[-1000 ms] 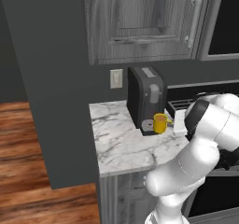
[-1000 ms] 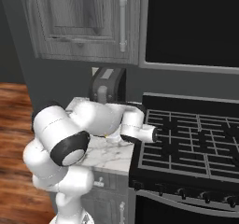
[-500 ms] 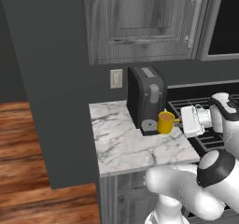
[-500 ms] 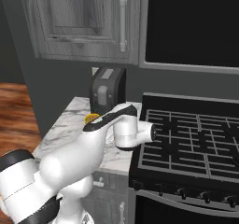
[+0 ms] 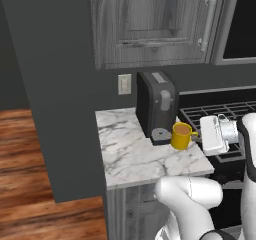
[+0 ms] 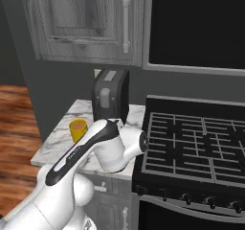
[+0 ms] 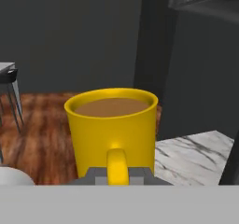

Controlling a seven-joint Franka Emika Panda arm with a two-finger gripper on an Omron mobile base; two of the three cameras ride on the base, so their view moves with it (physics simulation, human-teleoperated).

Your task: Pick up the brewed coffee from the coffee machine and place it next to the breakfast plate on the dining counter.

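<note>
The brewed coffee (image 7: 112, 125) is a yellow mug full of brown liquid. My gripper (image 7: 117, 175) is shut on its side handle, and the grey fingers (image 7: 95, 175) flank the handle at the bottom of the hand view. From the left base the mug (image 5: 181, 135) stands just right of the coffee machine (image 5: 157, 106), off its round drip tray (image 5: 161, 133), with the gripper (image 5: 195, 136) reaching in from the stove side. In the right base view the mug (image 6: 78, 129) shows left of the machine (image 6: 110, 99). The breakfast plate is out of view.
The small marble counter (image 5: 132, 154) ends at a dark wall on its left. A black gas stove (image 6: 196, 143) adjoins it on the right. Grey wall cabinets (image 5: 150, 24) hang above. My arm's elbow (image 6: 107, 145) crosses the counter's front. Thin grey legs (image 7: 11, 97) stand over wooden floor.
The mug has come a little away from the drip tray, held by its handle. My arm has folded, its elbow dropping low in front of the counter.
</note>
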